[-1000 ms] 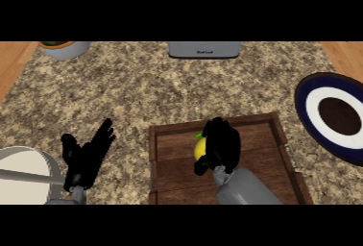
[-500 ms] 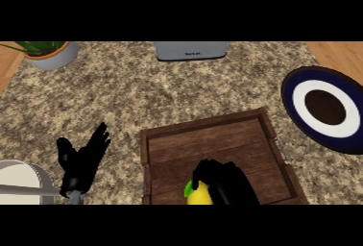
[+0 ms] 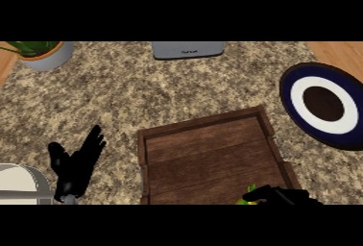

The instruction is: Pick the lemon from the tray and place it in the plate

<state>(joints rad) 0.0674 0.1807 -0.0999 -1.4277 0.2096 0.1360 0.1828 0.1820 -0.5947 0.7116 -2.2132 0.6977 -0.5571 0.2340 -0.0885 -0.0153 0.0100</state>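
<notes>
Right hand (image 3: 284, 196) at 5 o'clock, at the very bottom edge, mostly cut off. Fingers curled round the lemon (image 3: 249, 201); only a sliver of yellow-green peeks out at the hand's left side. Lemon sits at the near edge of the tray (image 3: 205, 153), over its bottom right corner; can't tell if it's lifted off the wood or touching.

Left hand (image 3: 74, 161) at 8 o'clock, resting on the counter left of the tray, fingers straight and spread, pointing up toward 1 o'clock, holding nothing. Just beside it at the lower left corner, a white round pot (image 3: 21, 185) with a grey rim, partly cut off.

Tray: dark wood, rectangular, tilted slightly, centre-right.

Plate (image 3: 324, 104) at 2–3 o'clock, well apart from the hand with the lemon: navy rim, white ring, dark brown centre.

Far edge: grey toaster (image 3: 188, 49) at 12, potted plant (image 3: 39, 52) at 10–11.
</notes>
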